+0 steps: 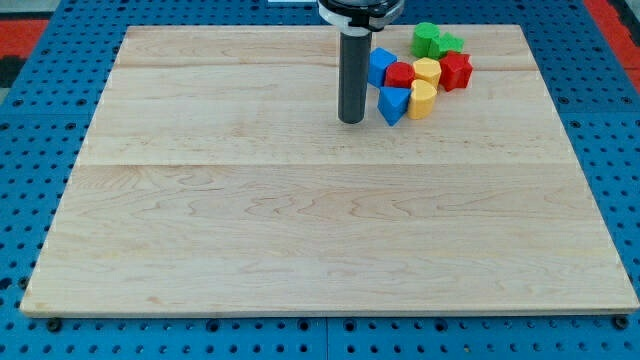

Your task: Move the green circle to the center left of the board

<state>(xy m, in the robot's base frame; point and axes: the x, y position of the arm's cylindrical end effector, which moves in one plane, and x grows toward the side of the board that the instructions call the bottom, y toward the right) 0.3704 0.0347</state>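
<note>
Near the view's top, right of centre, my tip is resting on the table, just left of the blue block at the cluster's near-left corner. No fingers on this rig, only the rod; it is holding nothing.

The green circle is sitting at the cluster's far edge, up and to the view's right of my tip, touching a second green block. Between us: another blue block, a red block, two yellow blocks, and a red block on the right.

The goal lies far to the view's left, so I am judging I need to get round to the circle's right side first. No containers present.
</note>
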